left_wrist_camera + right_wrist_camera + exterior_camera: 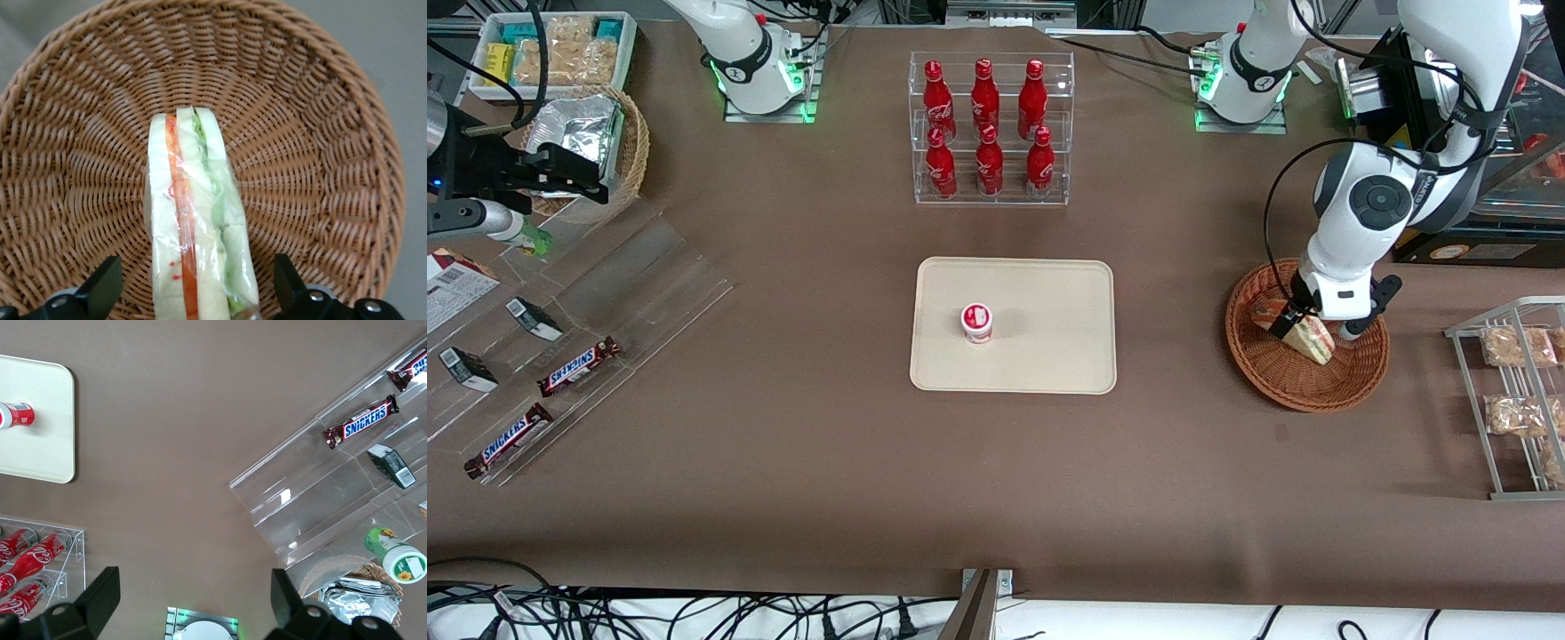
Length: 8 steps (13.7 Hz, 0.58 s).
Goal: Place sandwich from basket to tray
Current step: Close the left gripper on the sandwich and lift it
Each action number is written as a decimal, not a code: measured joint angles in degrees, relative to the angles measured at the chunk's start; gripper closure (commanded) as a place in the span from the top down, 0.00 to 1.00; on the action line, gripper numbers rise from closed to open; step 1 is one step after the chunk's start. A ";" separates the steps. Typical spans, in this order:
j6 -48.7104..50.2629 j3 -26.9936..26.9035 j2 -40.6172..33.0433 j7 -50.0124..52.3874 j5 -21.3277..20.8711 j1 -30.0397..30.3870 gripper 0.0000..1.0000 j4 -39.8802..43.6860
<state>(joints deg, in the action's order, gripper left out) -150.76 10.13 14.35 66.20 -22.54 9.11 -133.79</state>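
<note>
Viewed across the front camera's frame from the parked arm's end toward the working arm's: the cream tray [1049,293] at table centre, carrying a small red-and-white cup [977,322]; then, well apart from it, the reddish-brown basket [1280,391] holding the wrapped sandwich [1309,338]. The gripper [1303,327] is lowered into the basket, its fingers [100,288] spread to either side of the wedge, apparently not yet touching the wrap. To grip well, the fingers should close squarely across the two bread faces, firmly enough to hold the slippery film without crushing the filling, then lift clear of the rim. The forearm descends steeply over the basket, wrist pointing almost straight down.
</note>
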 measured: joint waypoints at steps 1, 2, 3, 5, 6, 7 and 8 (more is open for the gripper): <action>-0.11 -0.01 0.53 0.59 -0.87 0.02 0.83 0.00; -0.20 -0.02 0.83 1.06 -1.51 0.06 0.51 0.00; -0.32 -0.03 0.89 1.18 -1.76 0.12 0.17 0.00; -0.53 -0.04 0.89 1.20 -1.87 0.16 0.00 0.01; -0.65 -0.04 0.89 1.20 -1.88 0.16 0.00 0.02; -0.71 -0.04 0.89 1.20 -1.89 0.17 0.00 0.03; -0.74 -0.05 0.88 1.20 -1.89 0.19 0.00 0.10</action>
<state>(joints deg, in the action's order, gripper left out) -151.50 10.08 15.23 67.40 -24.43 9.29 -133.70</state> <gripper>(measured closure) 0.573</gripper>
